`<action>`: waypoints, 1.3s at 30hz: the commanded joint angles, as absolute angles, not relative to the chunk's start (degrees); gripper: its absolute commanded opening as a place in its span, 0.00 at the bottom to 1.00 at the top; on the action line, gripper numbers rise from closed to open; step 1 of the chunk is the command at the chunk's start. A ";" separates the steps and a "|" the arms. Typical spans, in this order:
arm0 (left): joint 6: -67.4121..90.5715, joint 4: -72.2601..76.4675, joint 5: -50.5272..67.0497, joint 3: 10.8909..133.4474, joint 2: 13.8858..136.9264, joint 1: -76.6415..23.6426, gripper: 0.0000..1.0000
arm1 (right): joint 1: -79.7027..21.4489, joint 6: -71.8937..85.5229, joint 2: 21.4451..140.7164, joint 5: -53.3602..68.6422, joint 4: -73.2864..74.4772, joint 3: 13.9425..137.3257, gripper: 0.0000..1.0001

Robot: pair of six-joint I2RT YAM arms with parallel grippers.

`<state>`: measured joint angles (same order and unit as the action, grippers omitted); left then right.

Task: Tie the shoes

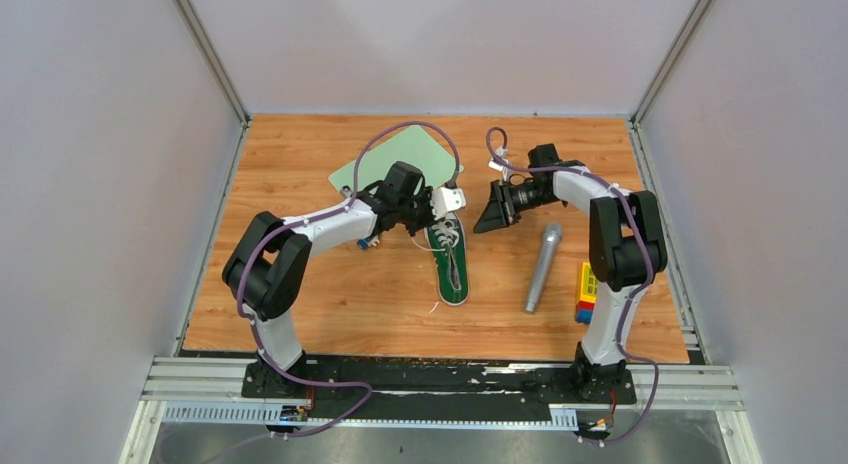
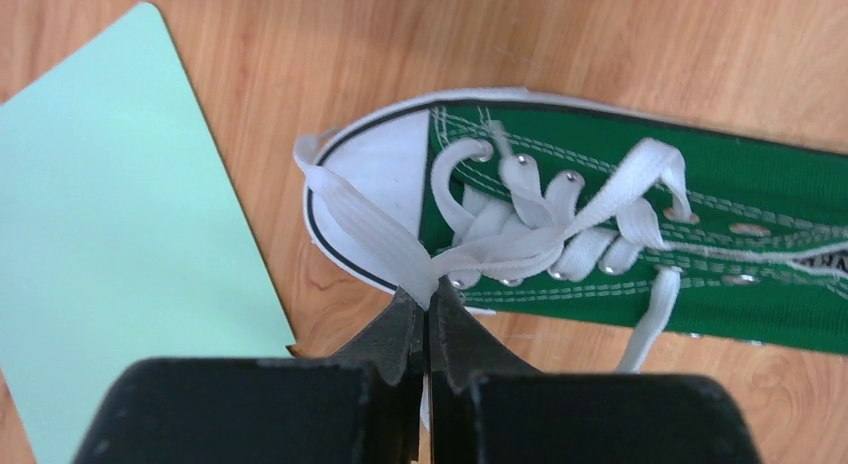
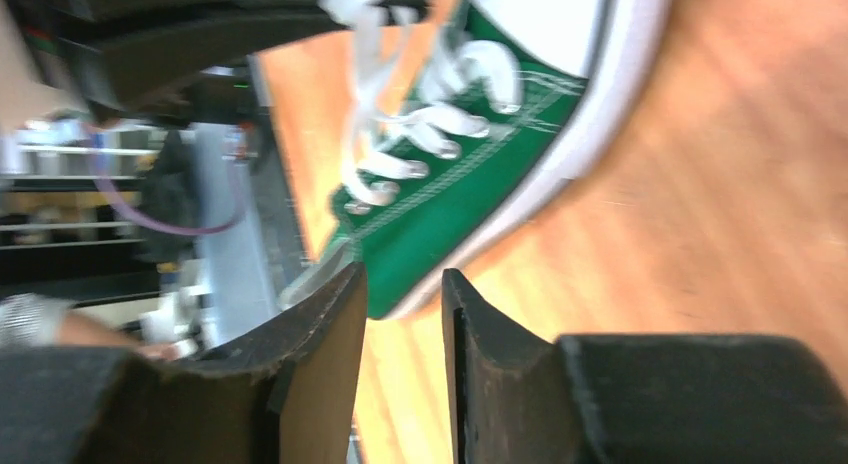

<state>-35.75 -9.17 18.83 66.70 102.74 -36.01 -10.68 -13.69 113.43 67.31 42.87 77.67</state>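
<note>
A small green sneaker with a white sole and toe cap lies on the wooden table, toe pointing away from the arm bases. In the left wrist view its white laces run across the toe cap into my left gripper, which is shut on the lace beside the toe. My left gripper sits at the shoe's toe end. My right gripper hovers just right of the toe. Its fingers are open with nothing between them, and the sneaker lies beyond them.
A pale green mat lies behind the shoe, seen too in the left wrist view. A grey microphone lies right of the shoe. Coloured toy bricks sit by the right arm's base. Grey walls enclose the table.
</note>
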 commanded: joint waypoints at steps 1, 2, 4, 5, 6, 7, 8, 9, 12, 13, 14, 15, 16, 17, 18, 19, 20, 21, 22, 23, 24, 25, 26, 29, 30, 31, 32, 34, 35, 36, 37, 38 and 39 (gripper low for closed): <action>-26.27 -1.46 17.99 65.48 100.01 -36.13 0.00 | -11.00 -22.17 110.51 54.33 31.18 75.14 0.37; -25.53 -1.11 18.14 65.21 99.95 -36.12 0.00 | -11.61 -24.03 111.28 53.07 30.51 76.05 0.38; -23.52 -0.83 18.18 64.50 99.93 -36.16 0.00 | -13.11 -27.16 113.11 51.06 29.94 78.77 0.41; -22.40 -0.77 17.96 63.98 99.93 -36.18 0.00 | -13.64 -29.02 113.82 50.81 29.80 80.24 0.42; -22.06 -0.79 17.43 63.76 99.89 -36.16 0.00 | -14.17 -30.88 114.49 50.51 29.72 81.45 0.44; -21.80 -0.74 17.29 63.34 99.88 -36.14 0.00 | -14.75 -33.60 115.13 50.27 29.83 82.90 0.46; -21.66 -0.63 17.04 63.09 99.82 -36.13 0.00 | -15.35 -35.74 115.52 50.27 29.90 83.67 0.47; -21.43 -0.62 16.72 62.79 99.88 -36.13 0.00 | -15.78 -38.43 115.54 50.55 29.93 84.00 0.49; -20.50 -0.67 16.88 62.76 100.13 -36.12 0.00 | -17.33 -46.61 114.73 51.92 30.71 83.23 0.52; -20.31 -0.60 17.01 62.73 100.29 -36.12 0.00 | -17.76 -49.04 114.20 52.42 31.15 82.35 0.53; -19.80 -0.41 17.07 62.70 100.42 -36.17 0.00 | -18.14 -51.49 113.77 52.72 31.51 81.56 0.53; -19.57 -0.38 17.12 62.69 100.62 -36.15 0.00 | -18.45 -53.43 113.34 53.01 31.77 80.65 0.53; -19.22 -0.34 17.13 62.80 100.76 -36.17 0.00 | -18.77 -55.28 112.99 53.46 32.24 79.95 0.53; -19.10 -0.34 17.11 62.82 100.97 -36.15 0.00 | -19.07 -57.17 112.67 53.85 32.90 79.22 0.53; -18.90 -0.35 17.04 62.95 101.07 -36.13 0.00 | -19.40 -58.49 112.30 53.83 33.33 78.60 0.53; -18.90 -0.35 16.96 62.98 101.18 -36.13 0.00 | -19.63 -59.42 112.07 53.84 33.76 78.28 0.53; -18.90 -0.35 16.87 63.05 101.26 -36.17 0.00 | -19.68 -59.81 112.00 54.01 34.16 78.15 0.53; -18.90 -0.35 16.81 63.08 101.32 -36.16 0.00 | -19.73 -60.03 111.90 54.34 34.77 78.30 0.52; -18.85 -0.35 16.84 63.16 101.37 -36.14 0.00 | -19.74 -60.13 112.04 54.40 35.42 78.62 0.52; -18.87 -0.31 16.91 63.18 101.37 -36.13 0.00 | -19.74 -60.54 112.11 54.36 36.21 78.92 0.52; -18.89 -0.33 17.02 63.12 101.31 -36.13 0.00 | -19.68 -61.14 112.10 54.21 37.21 79.13 0.51; -18.94 -0.35 17.22 63.20 101.33 -36.17 0.00 | -19.60 -61.62 111.94 53.91 37.88 79.16 0.51; -18.97 -0.35 17.36 63.26 101.33 -36.15 0.00 | -19.47 -61.67 111.80 53.47 38.75 79.30 0.51; -19.18 -0.64 17.86 63.37 101.19 -36.13 0.00 | -18.52 -63.92 111.04 54.46 42.96 80.34 0.50; -19.22 -0.67 17.90 63.43 101.12 -36.12 0.00 | -18.44 -64.76 110.76 54.89 44.44 80.74 0.50; -19.20 -0.70 17.86 63.49 101.14 -36.12 0.00 | -18.47 -65.63 110.56 55.32 45.85 81.19 0.51; -19.18 -0.70 17.78 63.49 101.11 -36.12 0.00 | -18.50 -66.35 110.33 56.39 47.04 81.47 0.51; -18.89 -0.66 17.80 63.52 101.11 -36.12 0.00 | -18.82 -66.22 110.42 57.80 47.90 81.70 0.52; -18.61 -0.69 17.82 63.57 101.18 -36.12 0.00 | -19.17 -66.19 110.69 58.21 48.31 81.87 0.52; -18.40 -0.70 17.95 63.66 101.19 -36.12 0.00 | -19.55 -66.26 111.00 58.41 48.68 81.98 0.53; -18.14 -0.75 18.03 63.71 101.18 -36.12 0.00 | -19.90 -66.22 111.43 58.44 48.99 82.13 0.53; -18.03 -0.77 18.17 63.71 101.12 -36.12 0.00 | -20.15 -66.12 111.84 58.31 49.11 82.29 0.53; -18.00 -0.90 18.23 63.76 101.05 -36.12 0.00 | -20.27 -65.94 112.25 58.32 49.32 82.39 0.53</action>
<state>-19.70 -2.66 17.52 62.52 102.59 -35.99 -18.50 -62.76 113.47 54.28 46.46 80.12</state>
